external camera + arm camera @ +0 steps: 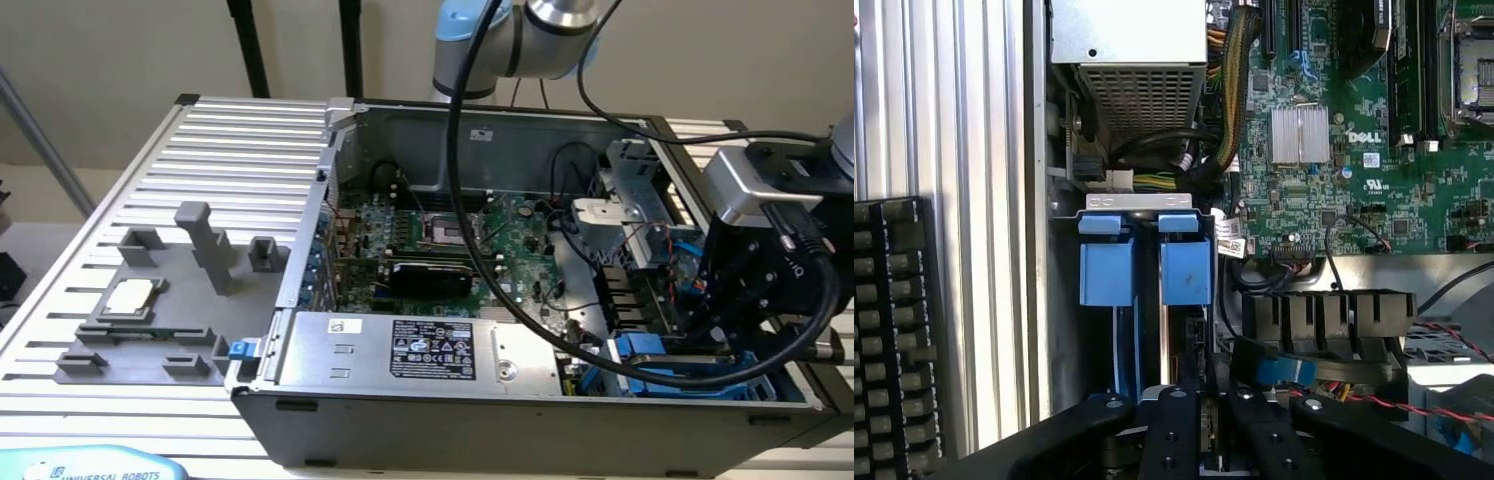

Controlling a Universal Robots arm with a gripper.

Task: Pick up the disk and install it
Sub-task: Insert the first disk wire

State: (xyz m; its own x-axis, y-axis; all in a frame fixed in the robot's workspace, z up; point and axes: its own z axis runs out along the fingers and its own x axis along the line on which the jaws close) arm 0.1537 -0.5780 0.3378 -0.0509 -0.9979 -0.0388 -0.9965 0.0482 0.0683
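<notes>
In the exterior view the gripper [731,330] hung low inside the computer case [534,420], at the exterior view's right. In the wrist view its fingers pinched the disk [1186,272] narrowly, edge-on in the drive bay [1144,203] beside a second blue carrier [1106,272]. Pushing it straight along its slot, untilted, seemed wisest.

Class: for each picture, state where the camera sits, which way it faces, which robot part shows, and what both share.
Exterior view: off the arm, looking down into the open computer case; the arm shows.
Wrist view: on the wrist, facing the blue drive carriers; the gripper shows.
Shared: the motherboard and power supply.
</notes>
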